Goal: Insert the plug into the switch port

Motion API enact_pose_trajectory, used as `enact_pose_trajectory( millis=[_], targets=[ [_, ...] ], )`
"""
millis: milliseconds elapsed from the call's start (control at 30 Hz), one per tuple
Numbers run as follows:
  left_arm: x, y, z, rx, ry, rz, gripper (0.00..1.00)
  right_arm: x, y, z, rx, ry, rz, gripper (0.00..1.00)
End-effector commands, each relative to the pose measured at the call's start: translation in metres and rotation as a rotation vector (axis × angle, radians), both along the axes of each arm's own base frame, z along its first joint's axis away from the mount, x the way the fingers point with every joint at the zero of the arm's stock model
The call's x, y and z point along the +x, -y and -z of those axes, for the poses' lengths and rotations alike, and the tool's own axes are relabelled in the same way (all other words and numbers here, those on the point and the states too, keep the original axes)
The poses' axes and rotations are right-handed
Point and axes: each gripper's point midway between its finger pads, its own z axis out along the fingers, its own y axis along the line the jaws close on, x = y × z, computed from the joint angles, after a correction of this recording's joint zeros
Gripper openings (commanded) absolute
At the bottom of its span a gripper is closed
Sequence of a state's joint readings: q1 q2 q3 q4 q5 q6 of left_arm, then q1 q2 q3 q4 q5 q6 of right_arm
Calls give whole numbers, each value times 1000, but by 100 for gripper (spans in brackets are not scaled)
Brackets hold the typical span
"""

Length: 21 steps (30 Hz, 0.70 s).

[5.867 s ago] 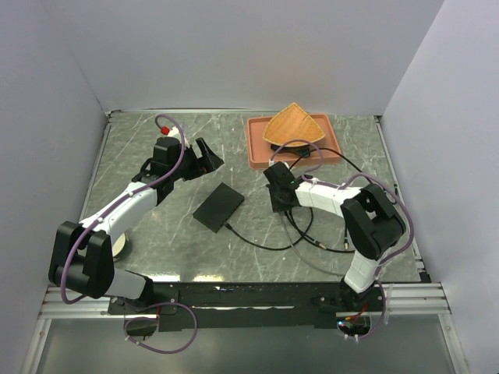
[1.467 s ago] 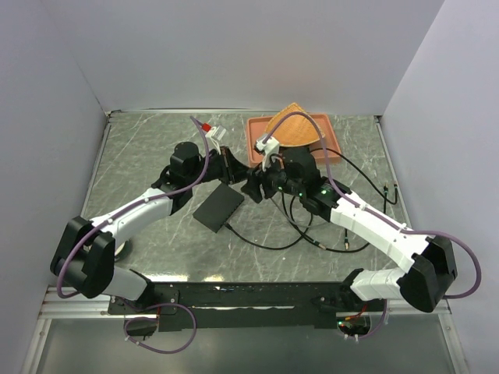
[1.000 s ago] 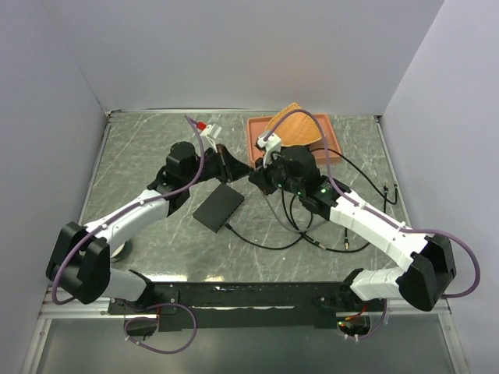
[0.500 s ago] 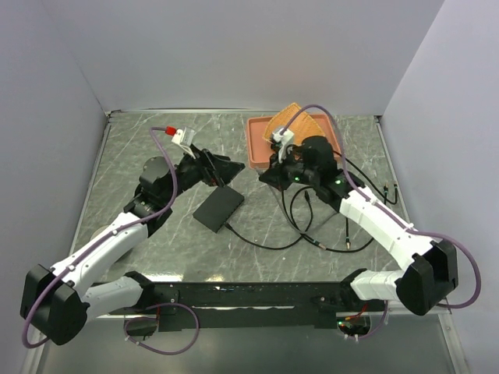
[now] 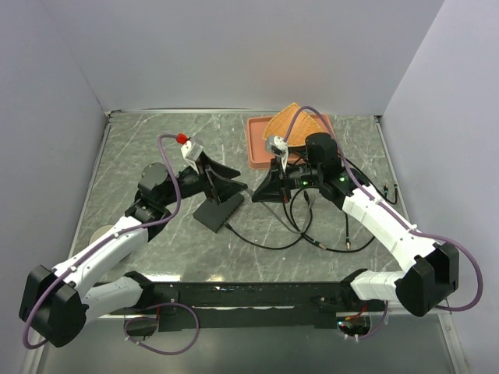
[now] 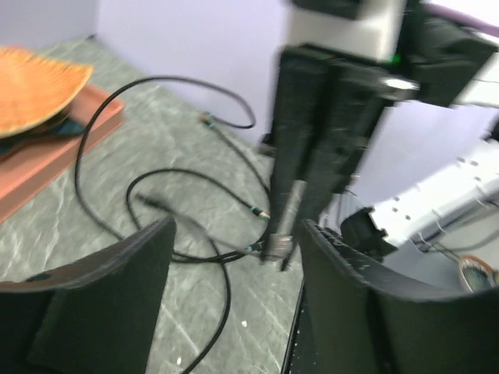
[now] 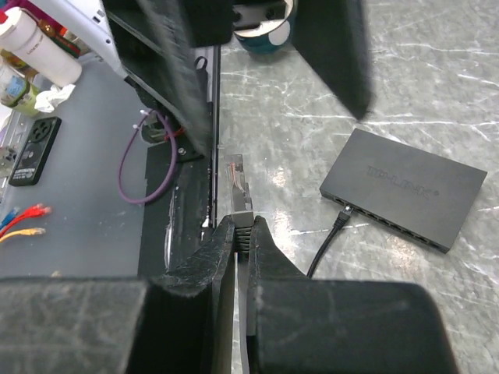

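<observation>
Right wrist | plug (image 7: 238,191) gripped by right end effector (image 7: 240,227) | switch (image 7: 413,187) apart

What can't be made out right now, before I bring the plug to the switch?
- Free ports: right wrist view, the sockets on the switch edge are too small to count; a cable meets that edge.
- Plug: top external view, only small and pale at the right gripper's tip.
- Plug's clip side: left wrist view, motion blur.
- Switch's far end: top external view, covered by the left gripper.
</observation>
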State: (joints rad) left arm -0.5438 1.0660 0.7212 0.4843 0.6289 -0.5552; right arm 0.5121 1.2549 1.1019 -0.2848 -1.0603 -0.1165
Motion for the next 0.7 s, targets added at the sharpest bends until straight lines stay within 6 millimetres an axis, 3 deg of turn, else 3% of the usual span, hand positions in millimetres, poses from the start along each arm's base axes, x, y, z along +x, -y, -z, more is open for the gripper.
enact_pose_trajectory(
  millis=[0, 367, 467, 567, 600, 667],
  targets=[
    [-28, 4, -31, -53, 159, 140, 62, 1, -2, -21, 40, 45, -16, 0],
    [-31, 27, -18, 6, 143, 202, 52, 11, -4, -18, 29, 28, 29, 0],
    [-29, 33, -16, 26, 131, 198, 39, 11, -4, -18, 33, 25, 27, 0],
    [-26, 35, -19, 21, 119, 185, 14, 12, -4, -17, 28, 13, 31, 0],
    [-24, 35, -23, 8, 123, 163, 1, 12, -4, -16, 23, 12, 33, 0],
    [-20, 33, -26, -10, 104, 130, 1, 17, -3, -14, 10, 13, 68, 0]
  ],
)
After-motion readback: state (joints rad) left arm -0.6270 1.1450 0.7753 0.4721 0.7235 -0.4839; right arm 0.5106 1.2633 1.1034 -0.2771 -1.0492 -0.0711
